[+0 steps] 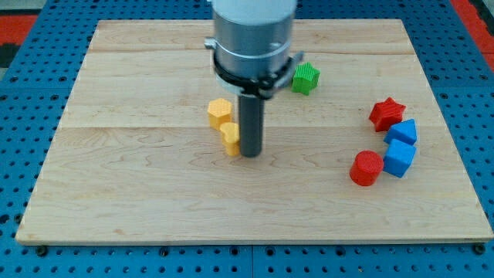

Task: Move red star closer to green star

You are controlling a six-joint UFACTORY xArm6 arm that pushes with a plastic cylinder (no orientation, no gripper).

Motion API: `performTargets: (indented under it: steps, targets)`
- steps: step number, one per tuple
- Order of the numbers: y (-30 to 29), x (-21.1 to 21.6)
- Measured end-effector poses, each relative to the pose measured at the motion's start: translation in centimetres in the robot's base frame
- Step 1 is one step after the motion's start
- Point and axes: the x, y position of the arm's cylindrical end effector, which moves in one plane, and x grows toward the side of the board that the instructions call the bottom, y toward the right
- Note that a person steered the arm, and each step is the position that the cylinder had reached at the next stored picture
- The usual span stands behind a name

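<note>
The red star [385, 113] lies at the view's right, touching a blue block [404, 131] just below it. The green star [306, 78] lies near the view's top centre, partly beside the arm's grey body. My tip [250, 154] rests on the board at the centre, right next to a small yellow block [230, 137]. The tip is far left of the red star and below-left of the green star.
A yellow hexagon block [219, 113] sits just above the small yellow one. A second blue block [399, 157] and a red cylinder [366, 167] lie below the red star. The wooden board [116, 193] ends on blue pegboard [23, 116].
</note>
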Motion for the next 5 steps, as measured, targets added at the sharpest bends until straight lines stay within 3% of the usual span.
performTargets:
  steps: [1,3,4,5]
  targets:
    - [-0.9,-1.8]
    - [8.5,-4.4]
    - [10.3,-8.5]
    - [18.1,-10.6]
